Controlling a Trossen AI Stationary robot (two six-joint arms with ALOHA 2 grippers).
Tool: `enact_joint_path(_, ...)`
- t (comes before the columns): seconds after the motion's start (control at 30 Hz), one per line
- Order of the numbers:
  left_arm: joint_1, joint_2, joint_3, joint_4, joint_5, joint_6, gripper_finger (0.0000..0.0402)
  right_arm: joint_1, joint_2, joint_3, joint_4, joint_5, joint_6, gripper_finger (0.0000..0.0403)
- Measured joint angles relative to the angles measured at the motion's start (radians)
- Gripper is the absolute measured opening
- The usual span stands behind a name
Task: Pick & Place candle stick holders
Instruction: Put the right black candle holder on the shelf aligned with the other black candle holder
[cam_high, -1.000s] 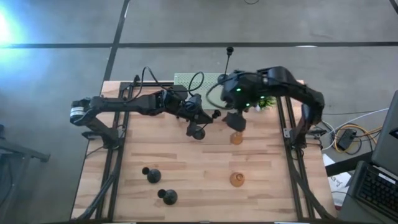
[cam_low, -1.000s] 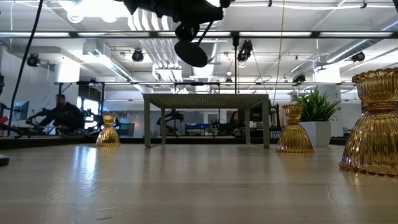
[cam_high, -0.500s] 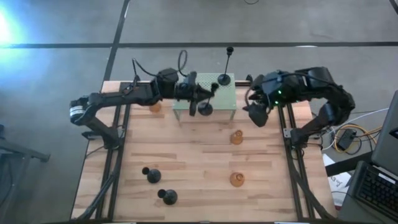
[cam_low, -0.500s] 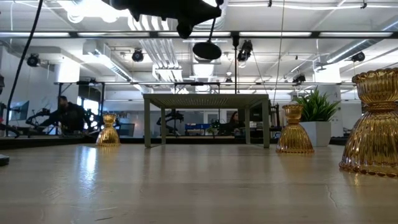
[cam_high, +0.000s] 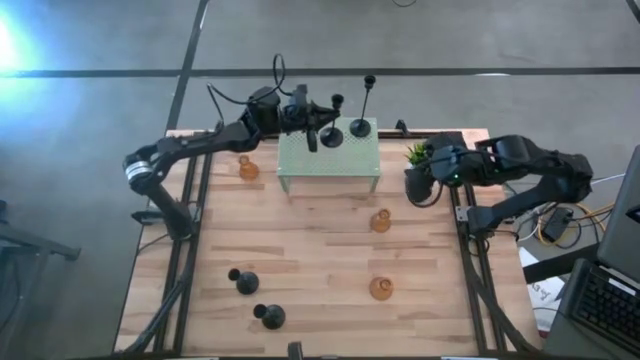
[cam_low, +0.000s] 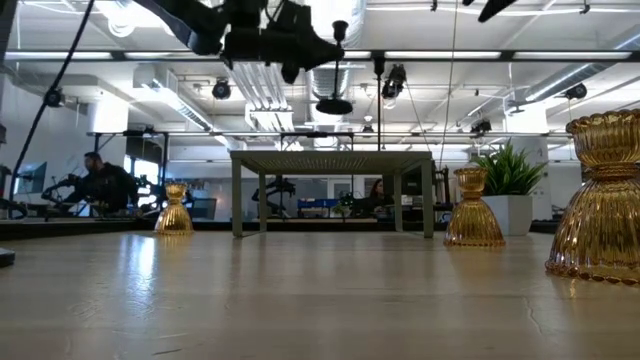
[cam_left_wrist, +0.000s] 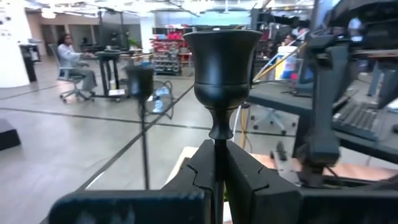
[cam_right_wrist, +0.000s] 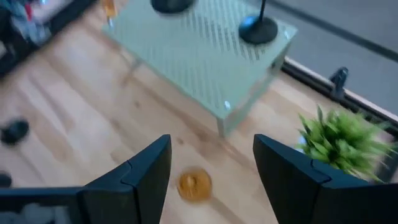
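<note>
Change since earlier: Both arms have shifted; the left arm has carried its black candle stick holder (cam_high: 331, 131) from above the open desk to above the small green stand (cam_high: 300, 160), and the right arm has pulled back from mid-desk to the desk's right edge.
Left gripper: left gripper (cam_left_wrist: 215, 176) is clenched on the thin stem of that black holder, just under its cup. In the low view the holder's round base hangs slightly above the stand top, apart from it.
Right gripper: right gripper (cam_right_wrist: 211, 163) is released, fingers spread with nothing between them, over the wooden desk (cam_high: 310, 270) next to the potted plant (cam_high: 417, 154).
Black holders, counted: four. One is in the left gripper. One tall holder (cam_high: 362, 125) stands on the stand's far right corner. Two short holders (cam_high: 245, 281) and (cam_high: 268, 316) stand near each other at the desk's near left.
Amber glass holders, counted: three, all on the desk. One (cam_high: 248, 168) is left of the stand, one (cam_high: 380, 221) is just in front of the stand's right side, one (cam_high: 380, 288) is nearer the front.
Stand: one, pale green with a perforated top, at the far middle of the desk.
Room: one seated person (cam_left_wrist: 71, 56) shows far behind, in the left wrist view.
</note>
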Motion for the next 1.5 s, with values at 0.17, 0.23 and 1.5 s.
enact_joint_path(0.17, 0.021, 0.084, 0.007, 0.155, 0.013, -0.022, 0.0017, 0.0, -0.083, -0.196, 0.176, 0.084, 0.005, 0.0219)
enact_joint_path(0.23, 0.028, 0.118, 0.017, 0.178, 0.014, -0.037, 0.0017, -0.001, -0.109, -0.26, 0.202, 0.118, 0.03, 0.0219)
enact_joint_path(1.5, 0.135, 0.31, 0.065, 0.294, 0.014, -0.064, 0.0017, -0.001, -0.381, -0.797, 0.502, 0.258, 0.175, 0.0219)
